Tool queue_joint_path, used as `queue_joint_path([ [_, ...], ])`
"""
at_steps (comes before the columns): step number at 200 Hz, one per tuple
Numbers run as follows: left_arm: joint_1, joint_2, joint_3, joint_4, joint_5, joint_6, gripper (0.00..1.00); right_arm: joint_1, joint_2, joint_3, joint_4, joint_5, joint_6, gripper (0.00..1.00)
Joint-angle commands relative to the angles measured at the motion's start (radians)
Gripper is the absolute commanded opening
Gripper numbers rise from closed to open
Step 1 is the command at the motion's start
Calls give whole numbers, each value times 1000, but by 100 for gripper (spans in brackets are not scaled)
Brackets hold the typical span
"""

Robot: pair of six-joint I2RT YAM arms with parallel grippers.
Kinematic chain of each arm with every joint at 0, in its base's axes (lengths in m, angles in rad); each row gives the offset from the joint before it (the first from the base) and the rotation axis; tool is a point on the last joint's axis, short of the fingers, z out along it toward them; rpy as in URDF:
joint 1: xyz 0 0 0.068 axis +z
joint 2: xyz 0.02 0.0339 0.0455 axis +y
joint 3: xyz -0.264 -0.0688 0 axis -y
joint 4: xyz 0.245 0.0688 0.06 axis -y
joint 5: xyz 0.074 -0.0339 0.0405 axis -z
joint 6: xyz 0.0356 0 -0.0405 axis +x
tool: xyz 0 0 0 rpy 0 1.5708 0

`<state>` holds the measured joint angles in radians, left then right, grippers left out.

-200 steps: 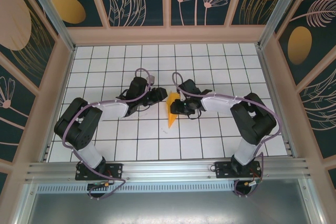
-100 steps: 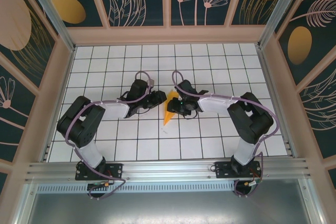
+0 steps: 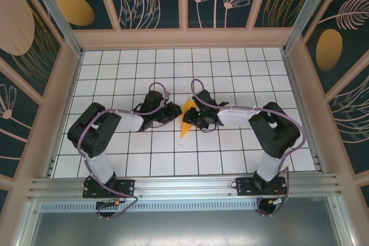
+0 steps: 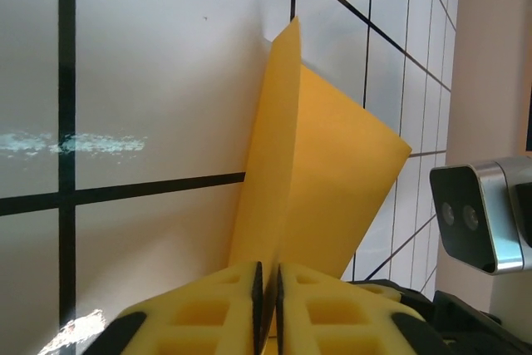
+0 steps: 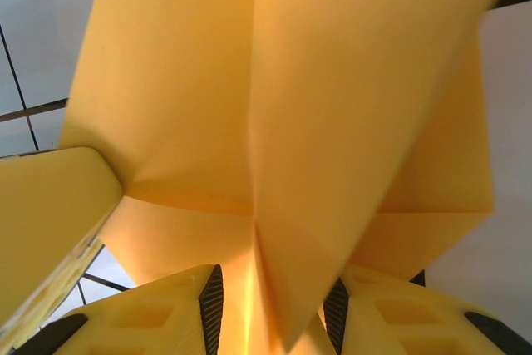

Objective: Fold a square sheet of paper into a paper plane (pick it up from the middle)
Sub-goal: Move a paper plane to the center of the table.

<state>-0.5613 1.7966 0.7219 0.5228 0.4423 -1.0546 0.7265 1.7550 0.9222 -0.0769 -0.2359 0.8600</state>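
**Sheet.** One thin orange-yellow paper sheet [image 3: 185, 124], no longer a flat square. It is folded into a narrow pointed wedge and sits near the middle of the white tiled table [image 3: 230, 73]. In the top view the narrow tip points to about 6 o'clock and the broad end to about 12–1 o'clock. It seems to stand partly on edge rather than lying flat. The right wrist view shows a sharp centre crease with layered flaps on either side.

**Claws.**
- Left claw [image 3: 174, 112] is at the sheet's 9 o'clock. In its wrist view the yellow pads [image 4: 208, 309] are pressed together, and a folded edge of the sheet runs into the seam between them. I read this as pinching the sheet.
- Right claw [image 3: 194, 117] is at the sheet's 3 o'clock. Its fingers [image 5: 158, 313] stand apart and straddle a folded ridge. No squeeze shows.

**Progress (judgement).**
- Done: sheet picked up, centre crease made, nose folds made.
- Left: the outline is dart-like but the layers gape, so the final wing folds and flattening look outstanding. I would put it past halfway.

**Count.** Sheets 1, arms 2, claws 2. One grey wrist camera [image 4: 486, 214] shows at 3 o'clock in the left wrist view.
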Motion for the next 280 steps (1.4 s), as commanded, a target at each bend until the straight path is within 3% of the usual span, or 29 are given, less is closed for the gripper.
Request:
queue_joint_path([
  [1, -5, 15, -28, 82, 16, -48, 14, 8, -4, 10, 22, 3, 25, 38],
  [31, -6, 15, -61, 139, 15, -86, 12, 15, 4, 29, -5, 32, 18, 27],
  [48, -6, 10, -74, 157, 11, -97, 13, 21, 8, 51, -52, 69, -6, 14],
  [75, -6, -21, -87, 164, -9, -99, 22, 32, 13, 124, -189, 167, -79, 1],
  [85, -6, -50, -90, 143, -34, -88, 30, 40, 10, 160, -254, 222, -108, 0],
  [109, -5, -137, -90, 38, -136, -41, 40, 48, 31, 267, -412, 331, -206, 0],
  [132, -2, -223, -110, -61, -260, -14, 42, 48, 103, 388, -539, 400, -316, 0],
  [190, 13, -475, -218, -184, -498, 6, 44, 52, 287, 559, -577, 332, -421, 7],
  [241, 12, -571, -240, -236, -544, 41, 44, 50, 296, 554, -575, 353, -415, 27],
  [280, 12, -520, -229, -196, -498, 30, 44, 50, 286, 564, -572, 307, -406, 32],
])
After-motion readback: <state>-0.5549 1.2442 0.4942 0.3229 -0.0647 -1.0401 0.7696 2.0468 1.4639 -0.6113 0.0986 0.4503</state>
